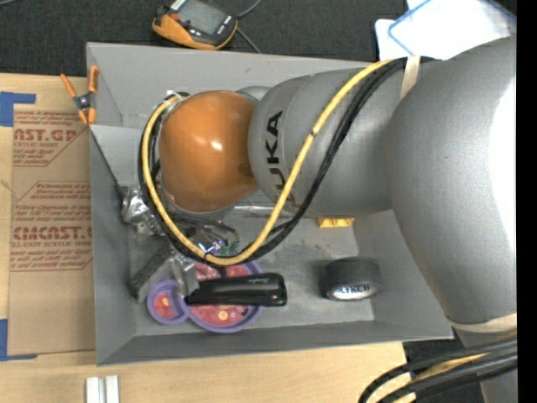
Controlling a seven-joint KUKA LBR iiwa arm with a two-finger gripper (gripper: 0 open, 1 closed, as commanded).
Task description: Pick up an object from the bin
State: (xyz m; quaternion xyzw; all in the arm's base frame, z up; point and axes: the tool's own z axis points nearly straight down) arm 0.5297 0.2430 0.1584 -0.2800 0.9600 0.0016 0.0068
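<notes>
Several small things loose on the floor of a grey metal bin [109,326], lower half of the frame: black stapler [239,290] lying across a purple disc with a red centre [220,316], smaller purple disc [165,302] just left of it, dark grey bar [147,273] slanting at lower left, black tape roll [351,280] well apart at lower right. KUKA arm [352,149] reaching in from the right, orange wrist cover [205,149] at centre left, gripper [178,263] low beneath it, just above the discs and stapler. Opening of the gripper impossible to tell; nothing seen in its hold. Pick judged not yet made: closing on one thing and lifting it clear left to do.
</notes>
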